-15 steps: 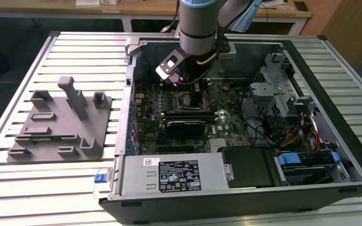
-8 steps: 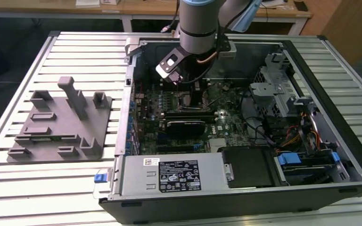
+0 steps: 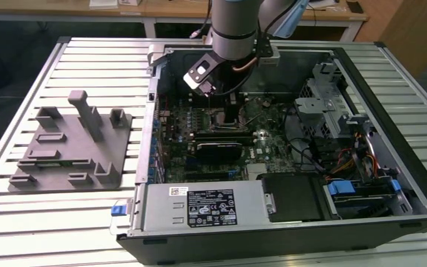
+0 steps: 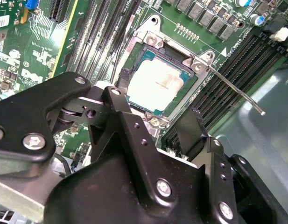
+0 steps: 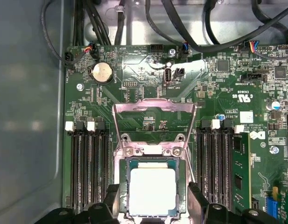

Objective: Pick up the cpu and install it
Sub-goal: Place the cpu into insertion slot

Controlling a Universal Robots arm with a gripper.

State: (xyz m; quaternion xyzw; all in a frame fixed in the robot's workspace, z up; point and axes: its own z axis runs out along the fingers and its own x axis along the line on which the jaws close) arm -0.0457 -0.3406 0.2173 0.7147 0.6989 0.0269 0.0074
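Observation:
The cpu (image 5: 152, 191), a flat square chip with a pale silvery top, lies level in the motherboard socket (image 5: 122, 186); the second wrist view shows the cpu (image 4: 155, 86) there too. The socket's metal load plate (image 5: 154, 108) stands swung up, and its lever (image 4: 237, 91) sticks out to one side. My gripper (image 5: 153, 207) hangs just above the socket, open, with one black finger (image 5: 112, 198) on each side of the chip and a gap between the fingers and its edges. In the exterior view the gripper (image 3: 227, 103) reaches down into the open computer case (image 3: 362, 67).
Memory slots (image 5: 90, 168) flank the socket on both sides. A black rectangular block (image 3: 217, 149) sits on the board nearer the camera than the socket. The grey plastic fixture (image 3: 73, 147) with upright posts stands on the slatted table at the exterior view's left. Drive cages and cables (image 3: 339, 128) crowd the case's right.

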